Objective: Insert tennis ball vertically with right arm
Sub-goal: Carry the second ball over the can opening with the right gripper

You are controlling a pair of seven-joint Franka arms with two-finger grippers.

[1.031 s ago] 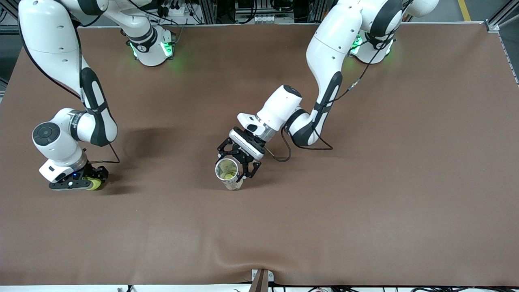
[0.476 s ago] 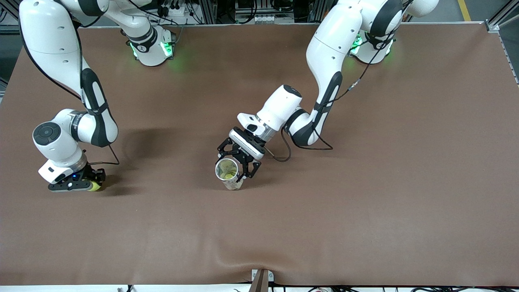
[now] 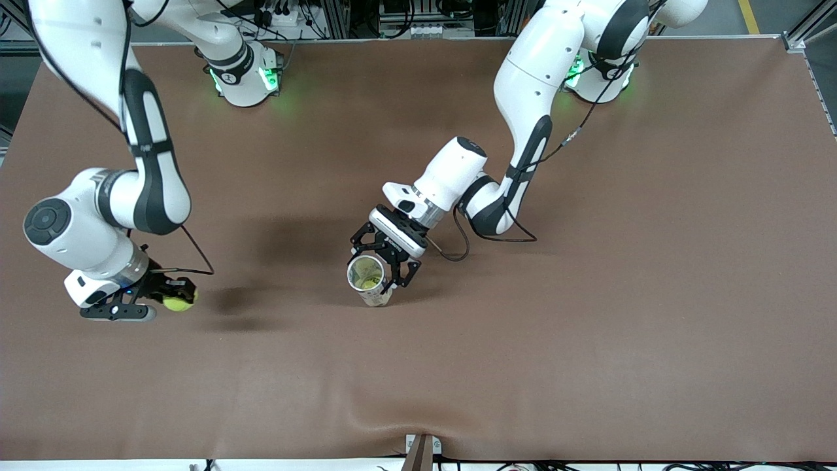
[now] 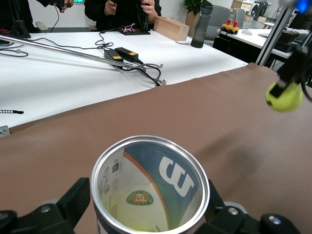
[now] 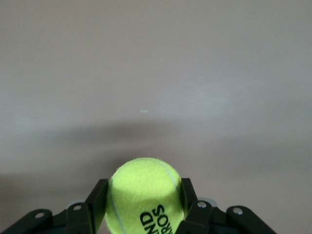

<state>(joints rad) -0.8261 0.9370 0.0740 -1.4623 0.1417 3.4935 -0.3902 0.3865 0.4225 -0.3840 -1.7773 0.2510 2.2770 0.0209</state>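
A yellow-green tennis ball (image 3: 178, 303) with black lettering is pinched between the fingers of my right gripper (image 3: 175, 296), which is shut on it and hangs a little above the brown table near the right arm's end. In the right wrist view the ball (image 5: 144, 183) fills the gap of that gripper (image 5: 145, 197). An open tennis ball can (image 3: 377, 297) stands at the table's middle, its mouth up and slightly tilted. My left gripper (image 3: 382, 268) is open around the can, one finger on each side. In the left wrist view the can's silver rim (image 4: 146, 139) sits between the fingers and the ball (image 4: 284, 96) shows farther off.
The brown cloth covering the table (image 3: 588, 294) has a small wrinkle at its edge nearest the front camera. A cable (image 3: 458, 245) loops from the left wrist back up to the arm. The ball's shadow (image 3: 229, 307) lies on the cloth beside the right gripper.
The right gripper closed on the ball, lifted it off the table and carried it a little toward the can. The left arm and the can have not moved.
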